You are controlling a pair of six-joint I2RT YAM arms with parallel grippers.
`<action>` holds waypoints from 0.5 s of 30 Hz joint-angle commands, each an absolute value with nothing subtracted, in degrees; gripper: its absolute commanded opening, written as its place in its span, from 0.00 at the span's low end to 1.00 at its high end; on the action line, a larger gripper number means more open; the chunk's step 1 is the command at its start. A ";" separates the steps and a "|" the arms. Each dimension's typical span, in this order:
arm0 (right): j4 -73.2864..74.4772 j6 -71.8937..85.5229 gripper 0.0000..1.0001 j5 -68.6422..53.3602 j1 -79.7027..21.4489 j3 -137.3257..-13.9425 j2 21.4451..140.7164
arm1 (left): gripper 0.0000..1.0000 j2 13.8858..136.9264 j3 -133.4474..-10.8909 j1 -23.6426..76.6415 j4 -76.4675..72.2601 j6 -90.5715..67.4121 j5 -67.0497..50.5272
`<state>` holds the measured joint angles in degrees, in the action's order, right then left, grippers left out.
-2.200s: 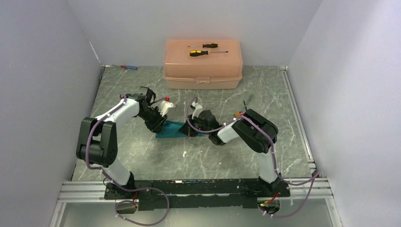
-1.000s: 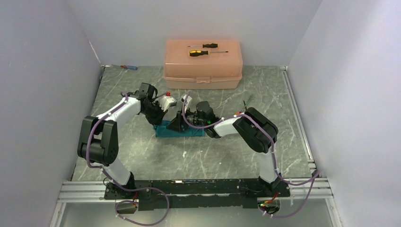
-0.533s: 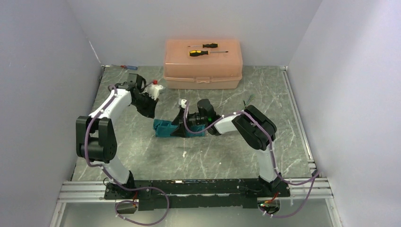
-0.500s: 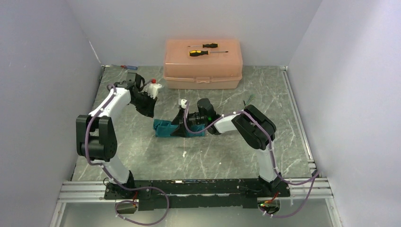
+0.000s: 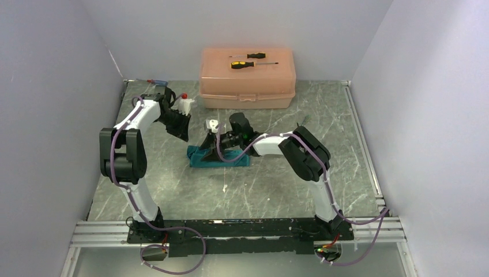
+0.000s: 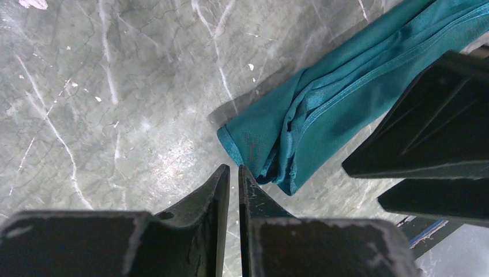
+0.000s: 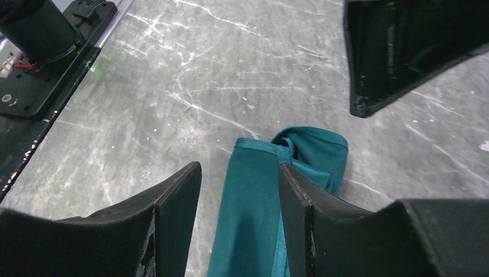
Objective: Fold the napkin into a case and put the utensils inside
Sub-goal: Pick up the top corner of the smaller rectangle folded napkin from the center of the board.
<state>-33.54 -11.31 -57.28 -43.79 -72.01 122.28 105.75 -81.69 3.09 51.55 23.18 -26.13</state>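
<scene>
The teal napkin (image 5: 220, 159) lies on the marble table as a long narrow folded strip, its left end bunched (image 6: 271, 147). My right gripper (image 5: 212, 149) reaches leftward over it and stands open; in the right wrist view (image 7: 239, 166) one finger hangs over the bare table and the other over the cloth (image 7: 254, 219), gripping nothing. My left gripper (image 5: 183, 134) hovers up and left of the strip's end; its jaws (image 6: 233, 168) are only a slit apart and empty. A thin dark utensil with a greenish tip (image 5: 301, 122) lies behind the right arm's elbow.
A peach plastic box (image 5: 248, 86) stands at the back with two yellow-and-black screwdrivers (image 5: 249, 61) on its lid. A small red-and-blue screwdriver (image 5: 153, 81) lies in the back left corner. Grey walls close in on both sides. The arms' base rail (image 5: 242, 228) runs along the near edge.
My left gripper has pulled back up and to the left, away from the napkin, and its jaws have narrowed to a slit. My right gripper has slid left along the strip.
</scene>
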 commanded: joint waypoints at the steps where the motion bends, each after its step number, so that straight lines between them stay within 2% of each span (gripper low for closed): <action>1: -29.96 -16.50 0.54 -56.37 -45.53 -76.00 124.56 | 0.17 105.19 -82.17 3.18 51.49 23.05 -26.24; 4: -26.92 -18.61 0.53 -54.66 -46.33 -78.94 125.80 | 0.20 105.41 -83.65 2.95 52.04 23.26 -25.26; 10: -24.77 -19.11 0.55 -50.23 -47.09 -83.14 128.17 | 0.33 106.06 -87.16 0.19 51.59 22.10 -24.52; 15: -23.50 -19.80 0.56 -49.07 -47.28 -84.14 128.23 | 0.34 105.27 -87.62 -1.76 50.90 22.75 -24.06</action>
